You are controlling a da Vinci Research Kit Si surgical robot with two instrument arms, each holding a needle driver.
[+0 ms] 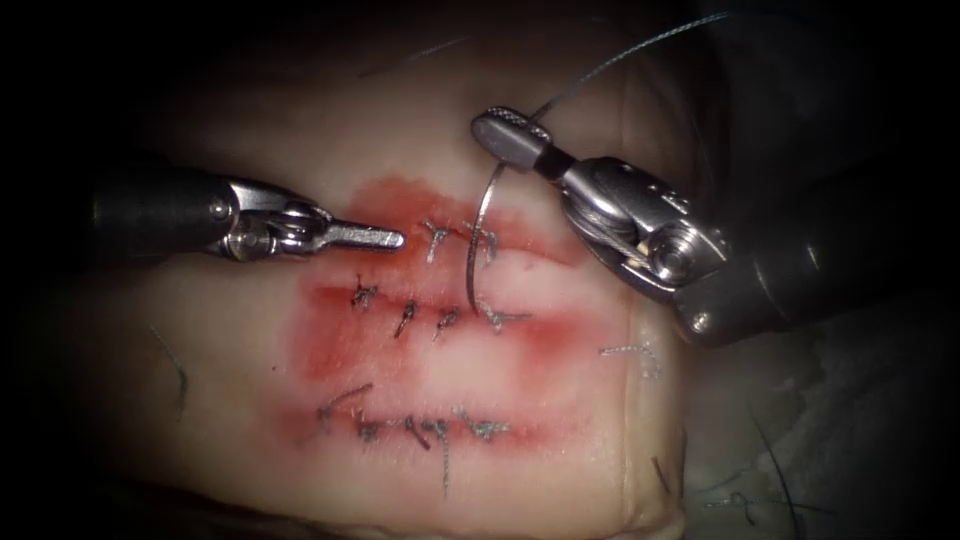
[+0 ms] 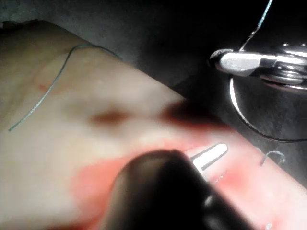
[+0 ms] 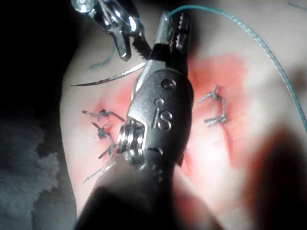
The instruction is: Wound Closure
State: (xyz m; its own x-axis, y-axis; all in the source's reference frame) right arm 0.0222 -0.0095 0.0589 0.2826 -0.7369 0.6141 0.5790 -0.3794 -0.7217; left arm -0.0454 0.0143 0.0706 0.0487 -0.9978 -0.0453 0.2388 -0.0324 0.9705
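Observation:
The tissue (image 1: 560, 400) has three cuts running across it, each with several knotted stitches and red fluid around them. My right tool (image 1: 495, 128) is shut on the curved needle (image 1: 472, 250) near its thread end. The needle arcs down across the middle of the upper cut (image 1: 520, 245), and its point reaches the middle cut (image 1: 520, 320). In the right wrist view the needle (image 3: 105, 79) looks free of the tissue beyond my right jaws (image 3: 175, 21). Thread (image 1: 610, 65) trails up and to the right. My left tool (image 1: 395, 238) hovers left of the upper cut, slightly open (image 3: 132, 48), holding nothing.
Cut ends of thread lie on the tissue at the right (image 1: 630, 350) and the left (image 1: 180, 375). A loose teal strand (image 2: 53, 81) lies on pale tissue. The tissue's right edge (image 1: 680, 440) drops to dark cloth (image 1: 850, 400).

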